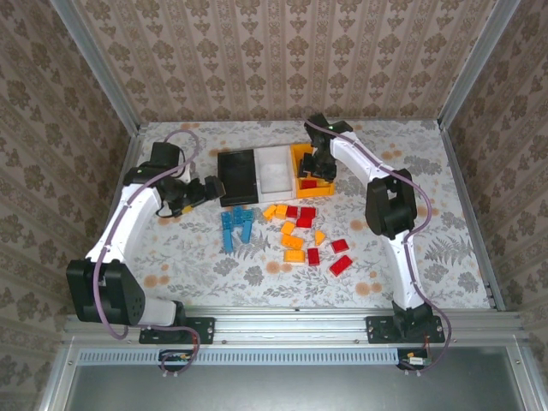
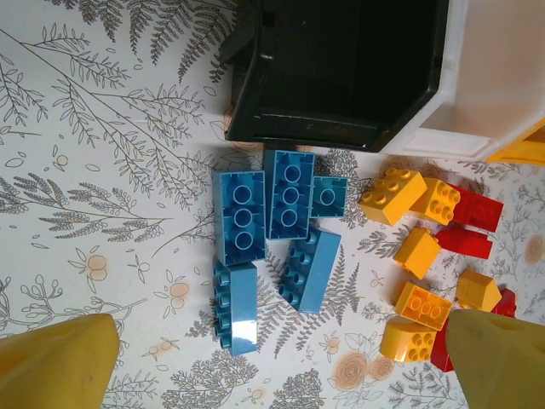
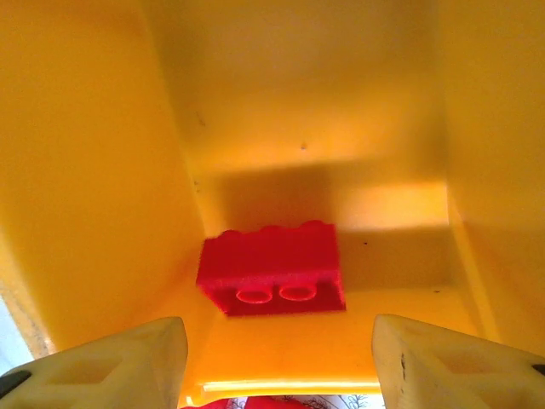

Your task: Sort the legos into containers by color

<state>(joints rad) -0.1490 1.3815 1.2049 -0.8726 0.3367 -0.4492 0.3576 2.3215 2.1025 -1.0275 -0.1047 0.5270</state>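
Nearest the arm bases, the loose legos lie on the desk (image 1: 411,171) in rough colour groups. Blue bricks (image 1: 237,228) are on the left, orange bricks (image 1: 291,233) in the middle, and red bricks (image 1: 336,257) on the right, some mixed in among the orange. That spread seems to suit a split of work, with each arm nearer its own share.

The left jaws hover above the blue cluster, apart and empty, with a yellow fingertip (image 2: 55,362) at each lower corner of the wrist view. The blue bricks sit just in front of the black bin (image 1: 237,175), which looks empty. I judge blue is meant for it and this arm is lining up a pick.

Farther back, the white bin (image 1: 276,171) stands between the black one and the orange-yellow bin (image 1: 297,163). The right jaws hang over that last bin, apart and clamped on nothing. A red brick (image 3: 272,268) lies on the bin's floor below them, so red evidently belongs here. The open jaws fit a drop-off rather than a pick.
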